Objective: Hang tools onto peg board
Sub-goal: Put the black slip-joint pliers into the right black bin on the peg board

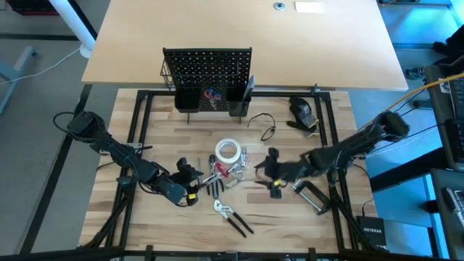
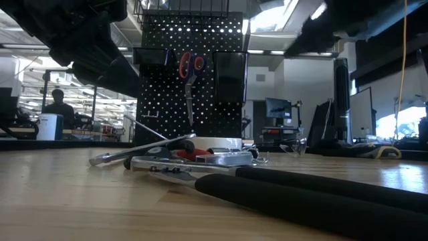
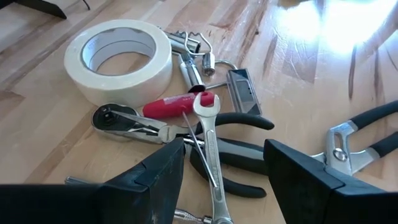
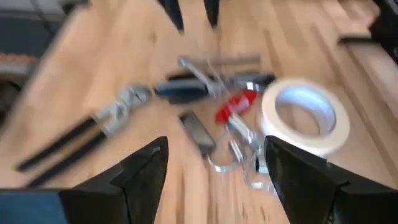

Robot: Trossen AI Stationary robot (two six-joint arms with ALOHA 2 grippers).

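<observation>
Left gripper open over silver combination wrench; right gripper open, waiting nearby.
We judge it stiff, slick: grasp mid-shank.

Your left gripper sits low at about seven o'clock from table centre, fingers spread apart. Your right gripper reaches in from four o'clock, its fingers likewise parted, wrist angled inward.

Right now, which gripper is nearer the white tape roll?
Roughly even; the left looks slightly nearer. The left gripper sits open beside the tool pile, just off the white tape roll. The right gripper sits open on its opposite side.
</observation>
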